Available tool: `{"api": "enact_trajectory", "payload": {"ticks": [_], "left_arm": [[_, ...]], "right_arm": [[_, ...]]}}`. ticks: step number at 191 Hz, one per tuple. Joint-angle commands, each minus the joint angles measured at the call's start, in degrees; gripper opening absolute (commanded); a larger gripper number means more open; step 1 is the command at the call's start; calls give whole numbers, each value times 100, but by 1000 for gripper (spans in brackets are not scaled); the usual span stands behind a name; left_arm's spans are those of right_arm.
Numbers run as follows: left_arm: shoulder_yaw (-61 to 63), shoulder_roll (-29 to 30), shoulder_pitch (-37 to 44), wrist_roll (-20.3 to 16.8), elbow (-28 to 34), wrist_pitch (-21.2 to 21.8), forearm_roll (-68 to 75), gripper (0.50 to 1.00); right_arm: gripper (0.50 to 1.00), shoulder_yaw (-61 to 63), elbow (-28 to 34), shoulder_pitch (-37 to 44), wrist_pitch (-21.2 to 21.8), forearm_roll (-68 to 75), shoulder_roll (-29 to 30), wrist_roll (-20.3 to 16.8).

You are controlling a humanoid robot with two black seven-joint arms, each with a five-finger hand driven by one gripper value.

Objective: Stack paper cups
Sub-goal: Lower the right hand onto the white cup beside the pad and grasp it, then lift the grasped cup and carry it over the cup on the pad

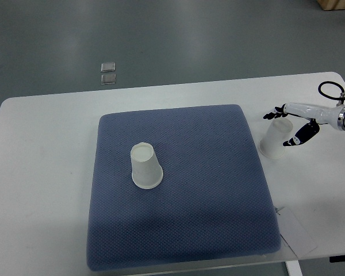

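A white paper cup (145, 166) stands upside down on the blue-grey mat (207, 195), left of the mat's centre. A second white paper cup (272, 145) sits on the white table just off the mat's right edge, leaning. My right hand (277, 129) comes in from the right edge and hovers at this cup's upper end. Its dark-tipped fingers (270, 115) reach past the far side and the thumb (298, 137) lies on the near right side. The fingers look spread rather than clamped on the cup. The left arm does not show.
The white table (46, 172) has its far edge near the top, with grey floor beyond. Two small clear squares (108, 73) lie on that floor. A clear sheet (299, 236) pokes out under the mat's near right corner. A black cable (330, 89) loops above my right wrist.
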Motion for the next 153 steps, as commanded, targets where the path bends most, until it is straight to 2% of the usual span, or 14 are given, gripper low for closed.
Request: {"api": "enact_trajectory", "payload": {"ticks": [1, 23, 62, 77, 99, 115, 132, 153], "left_arm": [[0, 0, 0, 1, 0, 0, 0, 1000], [0, 0, 0, 1, 0, 0, 0, 1000], [0, 0, 0, 1, 0, 0, 0, 1000], [0, 0, 0, 1, 0, 0, 0, 1000], [0, 0, 0, 1, 0, 0, 0, 1000], [0, 0, 0, 1, 0, 0, 0, 1000], [0, 0, 0, 1, 0, 0, 0, 1000], [0, 0, 0, 1, 0, 0, 0, 1000]], "right_arm": [[797, -23, -56, -3, -49, 0, 19, 0], [780, -31, -65, -3, -110, 0, 19, -9], [684, -31, -74, 6, -110, -9, 19, -26], [617, -31, -74, 6, -110, 0, 19, -26], [550, -14, -65, 67, -110, 9, 2, -18], [545, 4, -65, 94, -110, 26, -33, -18], [539, 92, 58, 472, -40, 114, -95, 18], [535, 100, 567, 884, 12, 193, -393, 44]]}}
